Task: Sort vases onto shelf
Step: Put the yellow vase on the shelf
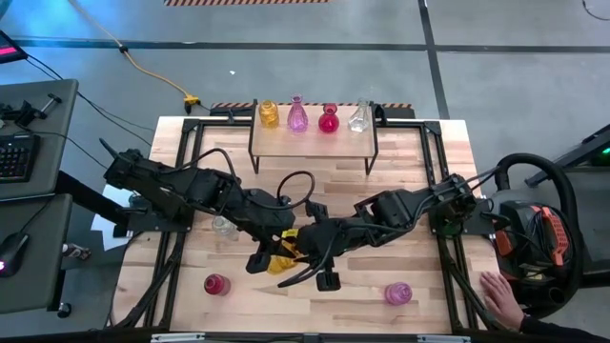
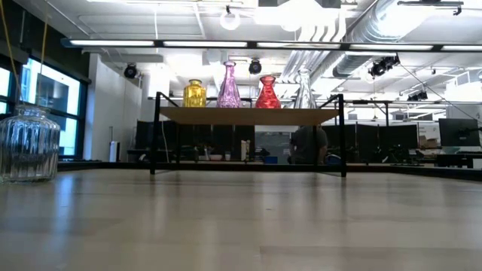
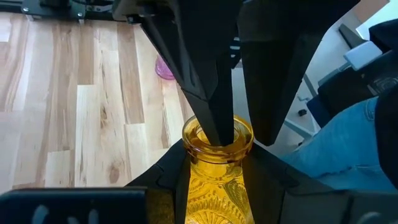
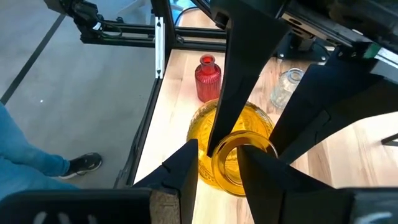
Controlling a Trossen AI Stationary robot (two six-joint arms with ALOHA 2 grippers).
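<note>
Both my grippers meet on one yellow vase at lower centre of the surface.

My left gripper (image 1: pixel 274 259) pinches the yellow vase (image 1: pixel 282 259) by its neck; my right gripper (image 1: pixel 307 250) has one finger inside the mouth, whether it grips I cannot tell. Four vases (image 1: pixel 297 116) stand on the shelf (image 1: pixel 315 141) at upper centre. A red vase (image 1: pixel 216 284), pink vase (image 1: pixel 397 293) and clear vase (image 1: pixel 224 227) lie around them.

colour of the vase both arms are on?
Yellow vase, amber glass with an embossed pattern; clearest in the left wrist view.
</note>
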